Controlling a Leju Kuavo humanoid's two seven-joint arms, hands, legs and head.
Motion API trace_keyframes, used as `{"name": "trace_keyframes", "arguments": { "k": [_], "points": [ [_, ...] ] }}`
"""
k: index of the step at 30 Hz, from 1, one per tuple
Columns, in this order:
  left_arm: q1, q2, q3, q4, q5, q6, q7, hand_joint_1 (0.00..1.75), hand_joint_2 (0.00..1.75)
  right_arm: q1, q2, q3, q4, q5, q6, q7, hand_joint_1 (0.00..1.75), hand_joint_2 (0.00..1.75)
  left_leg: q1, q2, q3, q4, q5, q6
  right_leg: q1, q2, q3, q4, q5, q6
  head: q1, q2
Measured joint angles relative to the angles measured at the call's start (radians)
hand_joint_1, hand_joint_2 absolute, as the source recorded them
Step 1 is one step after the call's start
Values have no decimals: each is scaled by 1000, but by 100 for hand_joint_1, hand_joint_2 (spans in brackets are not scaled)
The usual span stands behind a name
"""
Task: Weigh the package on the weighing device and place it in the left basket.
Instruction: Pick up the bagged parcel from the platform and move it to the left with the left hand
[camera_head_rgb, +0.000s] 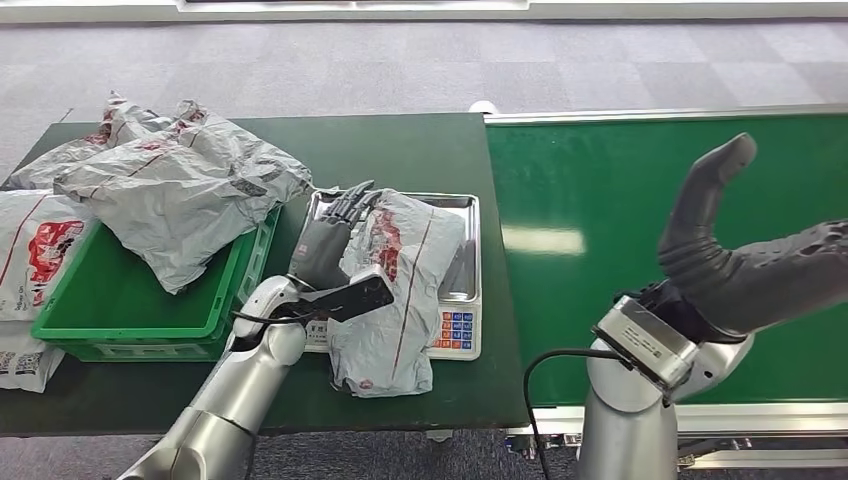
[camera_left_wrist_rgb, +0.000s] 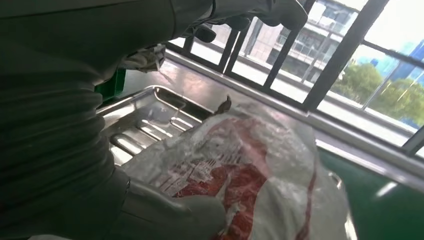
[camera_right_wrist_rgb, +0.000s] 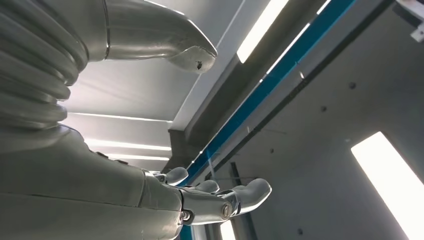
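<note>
At the far left we see grey bags (camera_head_rgb: 180, 180) heaped over a green basket (camera_head_rgb: 130, 300) on the dark table (camera_head_rgb: 400, 150), with more bags cut off by the edge. Next, our left arm reaches forward and its hand (camera_head_rgb: 335, 250) is held over the package (camera_head_rgb: 400, 290), fingers stretched along the left side and thumb across the near part. The package rests on the scale (camera_head_rgb: 455, 330), its near end hanging over the front (covering part of the keypad). In the left wrist view the package (camera_left_wrist_rgb: 250, 170) hides much of the tray (camera_left_wrist_rgb: 145, 115). Over the green belt (camera_head_rgb: 600, 230) our right hand (camera_head_rgb: 740, 260) is raised palm up, fingers apart and empty, its fingertips cut off.
</note>
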Motion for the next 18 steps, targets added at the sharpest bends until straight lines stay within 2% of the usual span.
{"name": "trace_keyframes", "arguments": {
  "k": [5, 6, 8, 10, 12, 13, 18],
  "points": [
    [-103, 8, -73, 189, -117, -70, 44, 0, 175, 0, 1, 1, 17, 23, 0, 22, 0, 175, 0, 0, 0, 0, 0, 0, 0, 0, 0, 0, 0, 0, 0, 0],
    [-122, 8, -84, 218, -127, -77, 48, 7, 175, 0, 1, 2, 21, 26, 0, 23, 0, 175, 0, 0, 0, 0, 0, 0, 0, 0, 0, 0, 0, 0, 0, 0],
    [-154, 9, -103, 267, -146, -90, 58, 71, 175, 0, 1, 2, 29, 29, 0, 23, 0, 175, 0, 0, 0, 0, 0, 0, 0, -1, 1, 0, 0, 0, 0, 0],
    [-177, 10, -121, 304, -165, -103, 64, 147, 175, 0, 1, 3, 36, 31, 0, 21, 0, 175, 0, 0, 0, 0, 0, 0, 0, -1, 2, 0, 0, 0, 0, 0],
    [-192, 12, -136, 334, -179, -112, 64, 170, 175, -1, 1, 5, 42, 35, 1, 23, 0, 175, 0, 0, 0, 0, 0, 0, 0, -2, 2, 0, 0, 0, 0, 0],
    [-197, 12, -142, 344, -183, -114, 61, 175, 175, -1, 1, 5, 44, 38, 1, 24, 0, 175, 0, 0, 0, 0, 0, 1, 0, -2, 2, 0, 0, 0, 0, 0],
    [-213, 17, -158, 376, -184, -120, 29, 175, 175, -1, 1, 13, 50, 67, 1, 47, 0, 175, 0, 0, 1, 0, 2, 1, 0, -2, 3, 0, 1, 1, 0, 0]
  ]
}}
